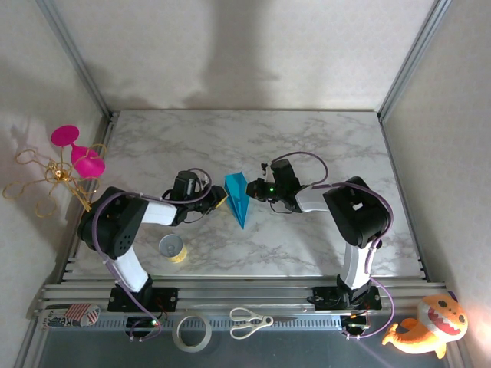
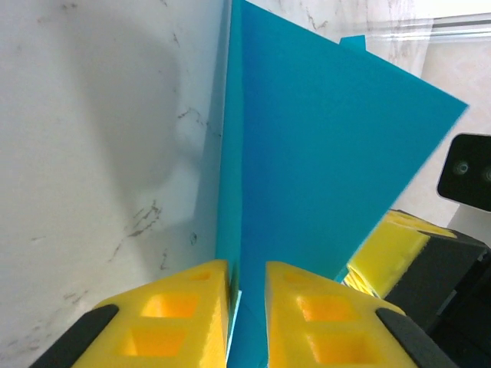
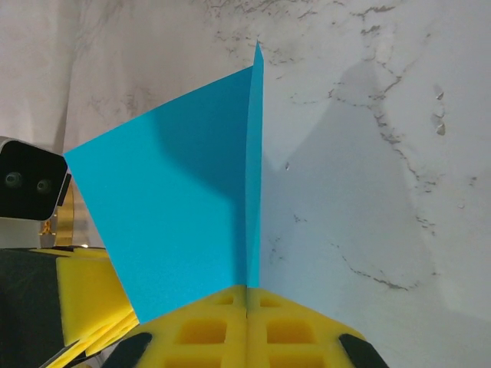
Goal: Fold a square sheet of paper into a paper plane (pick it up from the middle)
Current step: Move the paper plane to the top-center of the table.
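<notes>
Checking left gripper (image 2: 247, 268): yellow pads (image 2: 180, 307) nearly together, thin slit left, paper plane (image 2: 322, 138) running down into that slit. Can't tell whether pinching or just straddling. Checking right gripper (image 3: 247, 291): pressed pad to pad, clamped on the plane's folded edge (image 3: 253, 176), ridge rising straight out of the seam, one flap leaning left.

From above: paper plane (image 1: 238, 198) at the middle of the marble table (image 1: 307, 146), pointed end toward the arm bases, wide end away. Left gripper (image 1: 218, 201) at its left side, right gripper (image 1: 256, 189) at its right, near the wide end. Left arm (image 1: 123, 222) and right arm (image 1: 357, 211) both folded low, elbows pushed outward, forearms reaching inward to meet at the paper.
</notes>
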